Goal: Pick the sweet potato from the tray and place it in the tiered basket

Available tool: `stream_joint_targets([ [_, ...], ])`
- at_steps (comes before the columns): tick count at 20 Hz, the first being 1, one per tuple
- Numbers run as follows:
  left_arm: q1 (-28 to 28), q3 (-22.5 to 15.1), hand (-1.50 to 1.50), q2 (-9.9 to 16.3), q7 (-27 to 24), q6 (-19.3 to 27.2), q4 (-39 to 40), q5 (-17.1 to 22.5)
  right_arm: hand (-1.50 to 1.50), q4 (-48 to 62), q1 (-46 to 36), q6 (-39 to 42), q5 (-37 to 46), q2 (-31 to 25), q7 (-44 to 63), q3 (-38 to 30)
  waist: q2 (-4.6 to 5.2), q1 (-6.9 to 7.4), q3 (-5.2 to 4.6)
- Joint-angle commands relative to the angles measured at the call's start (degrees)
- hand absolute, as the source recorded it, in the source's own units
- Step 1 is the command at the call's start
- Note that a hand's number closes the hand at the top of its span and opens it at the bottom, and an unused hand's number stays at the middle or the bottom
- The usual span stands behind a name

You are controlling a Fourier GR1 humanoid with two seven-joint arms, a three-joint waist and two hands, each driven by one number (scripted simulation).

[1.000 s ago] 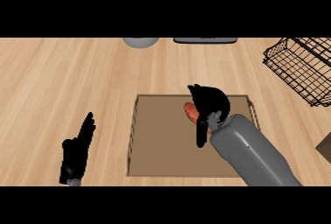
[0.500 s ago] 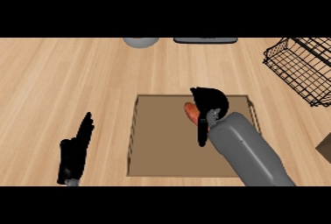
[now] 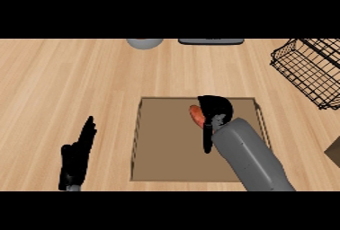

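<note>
right hand (image 3: 216,110) shifted slightly, curled on 1 sweet potato (image 3: 196,115) | 1 tray (image 3: 159,143) | left hand (image 3: 78,155) straight-fingered

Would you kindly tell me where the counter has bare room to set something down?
The widest bare stretch of counter lies left of the tray, above the resting left hand. Another runs between the tray's far edge and the grey object. It is crowded at the tray's right half, where the right hand curls over the sweet potato, and by the wire basket.

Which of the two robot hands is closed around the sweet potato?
The right robot hand, over the tray, curls round the orange sweet potato. The left robot hand rests open on the counter left of the tray, holding nothing.
</note>
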Motion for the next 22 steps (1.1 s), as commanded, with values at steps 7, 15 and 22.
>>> stream_joint_targets([
  [7, -2.0, 2.1, 0.00, -1.5, 2.0, -0.9, 0.8, -1.4, 1.50, 3.4, 1.8, -5.0, 6.0, -0.2, -10.3, -1.6, 0.03, -0.12, -0.03],
  [15, 2.5, 2.4, 0.00, -1.3, -3.0, -2.3, 1.4, -1.6, 1.50, 5.8, 0.5, -10.2, 12.8, -1.6, -18.7, 2.8, 0.00, 0.04, -0.03],
  [22, 2.5, 4.5, 0.00, -1.5, -0.4, 0.4, -0.5, -1.0, 1.50, 5.2, 8.8, -23.8, 8.8, -18.7, -11.4, -17.6, -0.79, -5.77, 0.09],
])
